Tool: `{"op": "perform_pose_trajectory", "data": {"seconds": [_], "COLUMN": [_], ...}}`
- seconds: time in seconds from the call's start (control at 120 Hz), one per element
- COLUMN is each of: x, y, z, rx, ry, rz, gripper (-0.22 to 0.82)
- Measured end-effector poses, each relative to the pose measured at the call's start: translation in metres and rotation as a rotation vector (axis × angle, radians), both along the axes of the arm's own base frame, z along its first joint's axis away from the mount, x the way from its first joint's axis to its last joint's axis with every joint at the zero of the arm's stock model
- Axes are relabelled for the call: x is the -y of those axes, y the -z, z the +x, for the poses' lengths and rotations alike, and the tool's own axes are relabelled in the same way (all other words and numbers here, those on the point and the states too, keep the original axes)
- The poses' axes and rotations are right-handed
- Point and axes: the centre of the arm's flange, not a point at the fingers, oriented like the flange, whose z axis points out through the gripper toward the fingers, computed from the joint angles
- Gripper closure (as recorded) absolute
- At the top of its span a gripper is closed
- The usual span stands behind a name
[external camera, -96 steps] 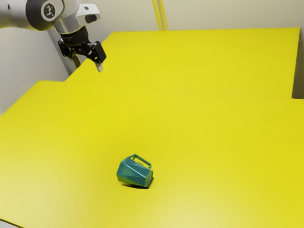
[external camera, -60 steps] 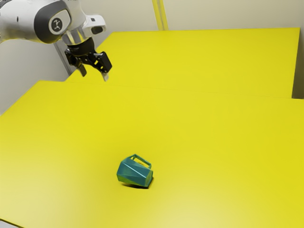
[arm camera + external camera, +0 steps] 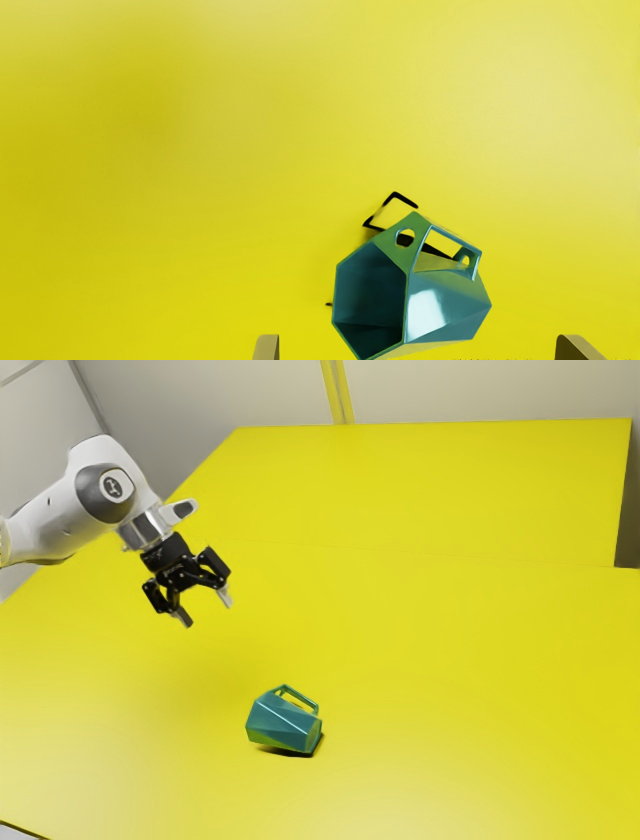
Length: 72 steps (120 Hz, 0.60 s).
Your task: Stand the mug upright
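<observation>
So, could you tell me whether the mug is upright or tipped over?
Tipped over: the mug lies on its side, its open mouth facing sideways.

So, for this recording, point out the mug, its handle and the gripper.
Mug point(image 3: 445, 312): wrist view, on its outer side wall.
Handle point(image 3: 456, 238): wrist view, on its long outer bar.
Gripper point(image 3: 208, 610): exterior view, midway between its fingertips.

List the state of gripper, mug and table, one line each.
Gripper: open, holding nothing, above the table.
Mug: lying on its side, not upright; handle raised off the table, mouth open to view.
Table: bears the mug; surface yellow.
</observation>
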Motion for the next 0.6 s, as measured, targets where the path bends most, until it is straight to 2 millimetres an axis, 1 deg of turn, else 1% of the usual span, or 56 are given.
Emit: {"op": "perform_pose_trajectory", "data": {"seconds": [0.058, 0.175, 0.317, 0.433, 0.6], "x": [0.005, 0.029, 0.042, 0.053, 0.066], "y": [0.02, 0.052, 0.087, 0.105, 0.12], "z": [-0.001, -0.005, -0.022, -0.033, -0.038], "rx": [-0.037, -0.102, -0.177, -0.22, -0.252], "ry": [-0.015, -0.012, -0.037, -0.05, -0.064], "rz": [-0.047, -0.116, -0.177, -0.214, -0.257], "gripper": [0.0, 0.0, 0.0, 0.0, 0.0]}}
